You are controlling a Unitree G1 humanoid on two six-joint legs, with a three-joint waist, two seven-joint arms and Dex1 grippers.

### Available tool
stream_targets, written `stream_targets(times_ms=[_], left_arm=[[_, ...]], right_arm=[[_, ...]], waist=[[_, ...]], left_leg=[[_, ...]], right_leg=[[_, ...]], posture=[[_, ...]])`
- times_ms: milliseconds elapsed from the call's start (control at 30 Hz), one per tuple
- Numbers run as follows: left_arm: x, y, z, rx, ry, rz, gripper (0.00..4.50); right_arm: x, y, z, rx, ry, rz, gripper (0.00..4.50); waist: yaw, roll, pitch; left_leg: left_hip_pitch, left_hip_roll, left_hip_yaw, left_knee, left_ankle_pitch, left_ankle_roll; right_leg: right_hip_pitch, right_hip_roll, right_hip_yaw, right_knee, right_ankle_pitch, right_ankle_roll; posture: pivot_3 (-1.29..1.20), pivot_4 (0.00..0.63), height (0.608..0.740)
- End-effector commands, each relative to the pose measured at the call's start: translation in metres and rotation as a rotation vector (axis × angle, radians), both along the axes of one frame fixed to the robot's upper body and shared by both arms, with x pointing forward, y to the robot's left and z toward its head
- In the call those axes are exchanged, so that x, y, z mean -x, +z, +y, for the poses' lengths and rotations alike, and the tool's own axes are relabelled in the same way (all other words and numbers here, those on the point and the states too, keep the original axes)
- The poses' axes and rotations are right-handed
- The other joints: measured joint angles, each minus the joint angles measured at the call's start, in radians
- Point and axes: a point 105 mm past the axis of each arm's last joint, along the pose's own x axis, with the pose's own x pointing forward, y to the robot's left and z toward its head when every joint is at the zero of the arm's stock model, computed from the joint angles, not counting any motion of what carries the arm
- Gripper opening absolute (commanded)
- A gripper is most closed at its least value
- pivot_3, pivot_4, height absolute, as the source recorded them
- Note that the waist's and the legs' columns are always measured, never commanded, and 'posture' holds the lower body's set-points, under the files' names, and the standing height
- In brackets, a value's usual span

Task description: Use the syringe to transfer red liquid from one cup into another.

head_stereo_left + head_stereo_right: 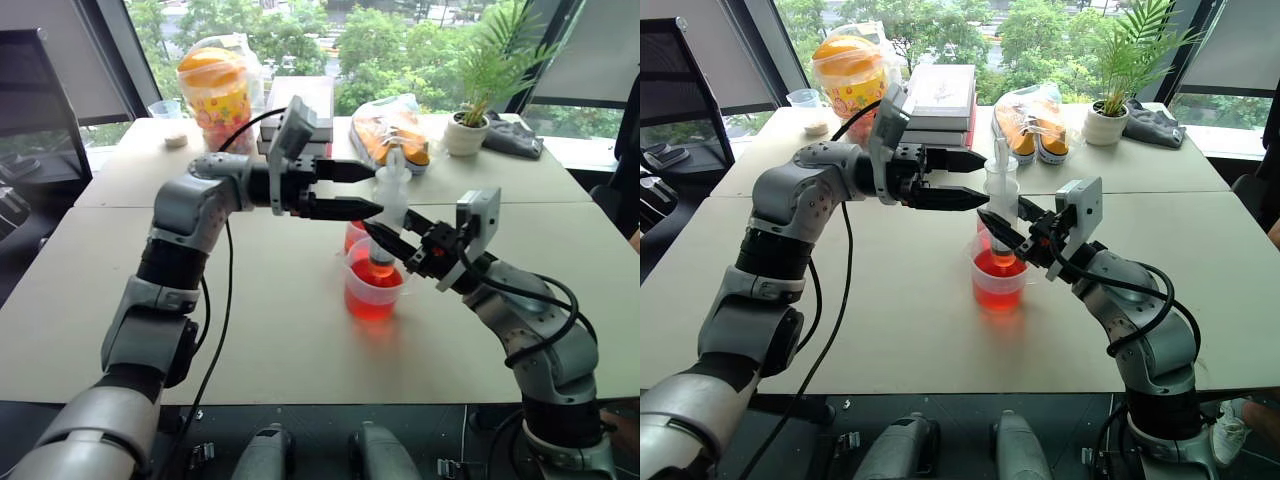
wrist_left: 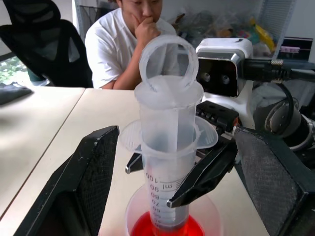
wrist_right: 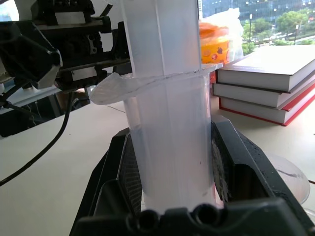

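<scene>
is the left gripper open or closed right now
Open. The left gripper has its two black fingers spread apart beside the syringe, touching nothing.

The near table (image 1: pixel 250 340) held two cups of red liquid, while books (image 1: pixel 940 100), shoes (image 1: pixel 1025 125) and a plant (image 1: pixel 1110 115) crowded the far side.

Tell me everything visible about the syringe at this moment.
The syringe is a large clear plastic one with a whitish plunger ending in a ring at the top, flanges below it, and printed volume marks on the barrel. It stands upright, its lower end dipped into the red liquid in the larger cup. The right gripper is shut on its barrel below the flanges. The left gripper stands open beside the plunger, not touching it.
</scene>
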Motion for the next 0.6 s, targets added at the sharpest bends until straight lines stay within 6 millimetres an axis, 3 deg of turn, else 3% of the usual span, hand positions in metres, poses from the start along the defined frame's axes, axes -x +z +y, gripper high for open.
stream_targets(times_ms=[33,200,333,467,600], left_arm=[[0.001,0.013,0.018,0.021,0.044,-0.049,3.82],[-0.009,0.011,0.041,0.011,0.158,-0.057,3.82],[-0.016,0.013,0.052,0.026,0.228,-0.07,3.82],[-0.017,0.013,0.055,0.037,0.253,-0.072,3.82],[-0.015,0.011,0.055,0.039,0.26,-0.074,3.82]], right_arm=[[0.006,0.02,0.002,-0.01,0.018,-0.067,1.52],[0.005,0.042,0.0,-0.013,0.039,-0.073,1.52],[-0.01,0.078,-0.01,-0.029,0.034,-0.095,1.52],[-0.04,0.101,-0.018,-0.061,-0.015,-0.13,1.52],[-0.078,0.095,-0.022,-0.054,-0.074,-0.157,1.52]], waist=[[0.0,0.0,0.0],[-0.001,0.0,0.0],[0.002,0.0,0.0],[0.003,0.0,0.0],[-0.001,0.0,0.0]], left_leg=[[0.0,0.0,0.0,0.0,0.0,0.0],[0.0,0.0,0.0,0.0,0.0,0.0],[0.0,0.0,0.0,0.0,0.0,0.0],[0.0,0.0,0.0,0.0,0.0,0.0],[0.0,0.0,0.001,0.0,0.0,0.0]], right_leg=[[0.0,0.0,0.0,0.0,0.0,0.0],[0.0,0.0,0.0,0.0,0.0,0.0],[0.0,-0.001,0.0,0.0,0.0,0.0],[0.0,-0.001,0.0,0.0,0.0,0.0],[-0.001,-0.001,0.0,-0.001,0.0,0.0]], posture=[[0.0,0.15,0.74],[0.0,0.15,0.74],[0.0,0.15,0.74],[0.0,0.15,0.74],[0.0,0.15,0.74]])
